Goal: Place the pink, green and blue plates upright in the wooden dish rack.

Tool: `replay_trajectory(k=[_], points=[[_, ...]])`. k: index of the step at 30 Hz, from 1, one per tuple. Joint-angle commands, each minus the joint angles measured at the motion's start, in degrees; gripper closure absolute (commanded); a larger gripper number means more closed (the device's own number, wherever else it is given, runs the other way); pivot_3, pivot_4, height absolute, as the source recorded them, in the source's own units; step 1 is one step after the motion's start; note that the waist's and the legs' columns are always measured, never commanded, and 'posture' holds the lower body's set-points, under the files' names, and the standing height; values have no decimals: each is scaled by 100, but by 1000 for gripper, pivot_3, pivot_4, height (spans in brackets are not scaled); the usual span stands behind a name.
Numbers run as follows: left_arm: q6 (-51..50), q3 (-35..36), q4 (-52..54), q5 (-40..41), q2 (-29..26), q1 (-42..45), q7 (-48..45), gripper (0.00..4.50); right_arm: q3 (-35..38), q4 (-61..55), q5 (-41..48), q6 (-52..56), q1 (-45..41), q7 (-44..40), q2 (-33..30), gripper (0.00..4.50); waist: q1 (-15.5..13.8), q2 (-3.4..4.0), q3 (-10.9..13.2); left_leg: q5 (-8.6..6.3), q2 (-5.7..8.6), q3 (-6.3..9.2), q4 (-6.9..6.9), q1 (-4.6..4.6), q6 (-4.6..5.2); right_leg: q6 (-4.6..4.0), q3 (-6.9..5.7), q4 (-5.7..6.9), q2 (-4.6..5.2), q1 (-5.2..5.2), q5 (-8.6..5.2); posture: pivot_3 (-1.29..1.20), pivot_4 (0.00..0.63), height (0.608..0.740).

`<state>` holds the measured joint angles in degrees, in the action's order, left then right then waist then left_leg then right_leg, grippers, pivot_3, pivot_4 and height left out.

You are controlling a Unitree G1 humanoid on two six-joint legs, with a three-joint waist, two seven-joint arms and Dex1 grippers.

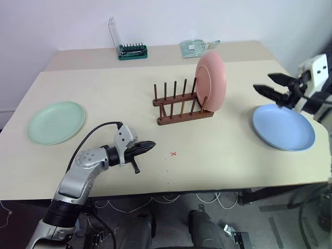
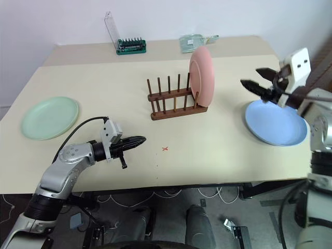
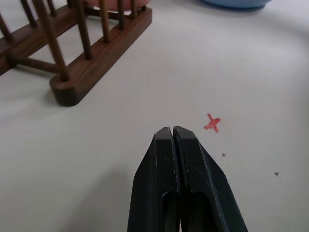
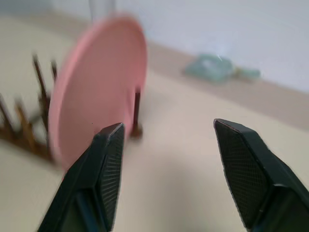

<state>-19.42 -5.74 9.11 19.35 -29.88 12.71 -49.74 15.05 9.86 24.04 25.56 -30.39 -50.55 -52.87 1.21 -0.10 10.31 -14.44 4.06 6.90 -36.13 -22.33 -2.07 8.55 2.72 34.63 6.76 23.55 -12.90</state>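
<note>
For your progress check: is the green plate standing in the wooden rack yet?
No, the green plate lies flat on the table, apart from the wooden rack.

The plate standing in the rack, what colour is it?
Pink, clearest in the left eye view.

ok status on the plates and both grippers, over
Left gripper shut, empty, low over the table. Right gripper open, empty, above the light blue round plate. Salmon pink plate upright in the dark wooden peg rack; mint green plate flat. Nothing blocking.

Matt pink plate (image 1: 211,80) in dark wooden rack (image 1: 181,107).
</note>
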Motion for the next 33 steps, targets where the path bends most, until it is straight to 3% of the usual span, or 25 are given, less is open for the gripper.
replay_trajectory(k=[1,7,11,16,20,23,33], points=[[68,207,46,30,-103,22,-4,4500,5,-638,-106,62,508,-69,-131,39,6,0,0,0,-1,-2,-1,2,0,0,1,3,-1,0,0,0,150,740],[-87,1191,-293,286,-163,136,577,4500,-202,-1197,-403,-146,1253,-50,-61,39,-17,0,0,0,-1,-7,-7,3,0,0,6,13,0,2,0,0,150,740],[-67,2355,-1108,168,-309,475,1752,3251,-559,-1638,-553,-310,1377,-231,-38,0,-19,-3,1,0,0,-5,-8,4,0,1,6,22,1,4,0,0,150,740],[-372,3536,-2085,-202,-498,922,3785,769,-1060,-1586,-834,-717,1085,-268,187,0,-14,-9,2,0,2,-4,-9,5,-1,2,6,29,1,8,-1,0,150,740],[-772,4529,-2455,42,-346,1177,5104,769,-1272,-1255,-1002,-924,873,-335,316,0,-46,-18,0,1,4,0,-10,5,-2,3,6,31,2,8,-1,0,150,740],[-1178,4836,-2520,276,-291,1206,5391,769,-1339,-1136,-1043,-1022,835,-402,351,0,-74,-35,-4,1,7,6,-10,4,-3,6,5,32,4,6,-3,0,150,740],[-2326,4654,-2707,587,-87,1145,5361,769,-1189,-1424,-799,-1080,1178,-864,283,0,-43,-52,-11,4,7,11,-9,5,-9,5,3,43,1,9,-3,0,150,740]])
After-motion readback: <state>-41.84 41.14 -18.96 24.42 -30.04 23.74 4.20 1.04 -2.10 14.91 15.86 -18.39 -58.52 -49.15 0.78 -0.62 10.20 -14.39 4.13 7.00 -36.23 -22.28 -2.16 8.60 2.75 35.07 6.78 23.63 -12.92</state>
